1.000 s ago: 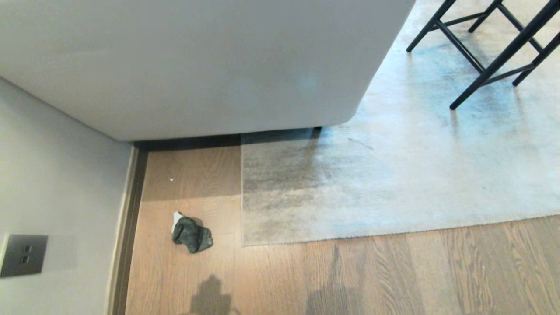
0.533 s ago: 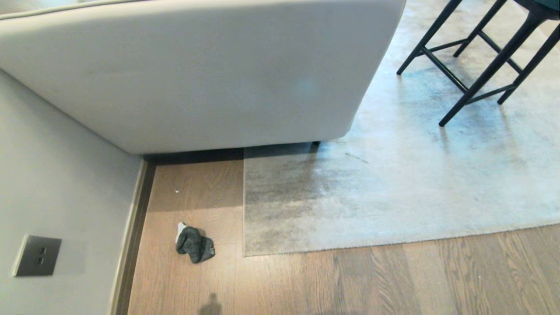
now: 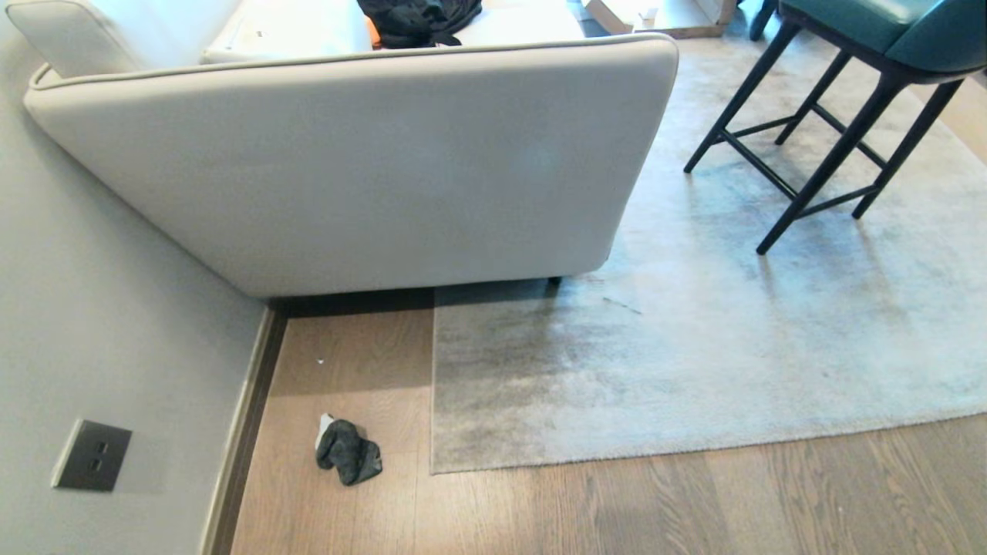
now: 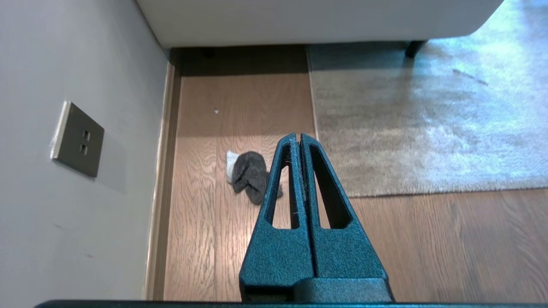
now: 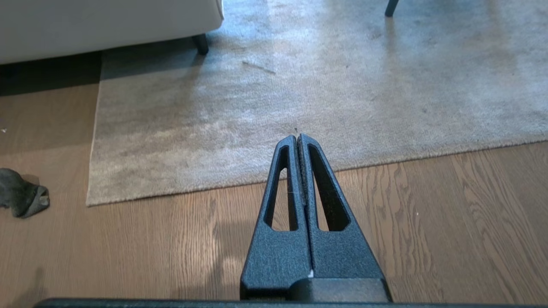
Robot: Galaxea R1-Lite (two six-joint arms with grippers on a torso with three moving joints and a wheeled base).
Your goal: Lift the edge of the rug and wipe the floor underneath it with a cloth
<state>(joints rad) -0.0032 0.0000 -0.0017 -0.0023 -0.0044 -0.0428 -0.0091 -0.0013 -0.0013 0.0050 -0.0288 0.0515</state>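
A light grey rug lies flat on the wood floor (image 3: pixel 694 501); the rug edge (image 3: pixel 433 385) runs straight down to a square corner near the head view's lower middle. The small dark grey and white cloth (image 3: pixel 347 451) lies crumpled on the planks, just left of that corner. Neither gripper shows in the head view. My left gripper (image 4: pixel 298 136) hangs shut and empty above the floor, with the cloth (image 4: pixel 250 176) just beyond its tips. My right gripper (image 5: pixel 297 137) is shut and empty too, above the front rug edge (image 5: pixel 214 188), the cloth (image 5: pixel 21 197) far off to one side.
A pale sofa (image 3: pixel 370 162) stands on the rug's far side, against the grey wall (image 3: pixel 92 347) with a dark socket plate (image 3: pixel 91 455) and a skirting strip (image 3: pixel 247 432). A black-legged chair (image 3: pixel 833 123) stands on the rug at the right.
The whole head view has tilted upward: the sofa top and the chair seat have come into view, and the cloth and rug corner sit lower in the picture. Nothing on the floor moved.
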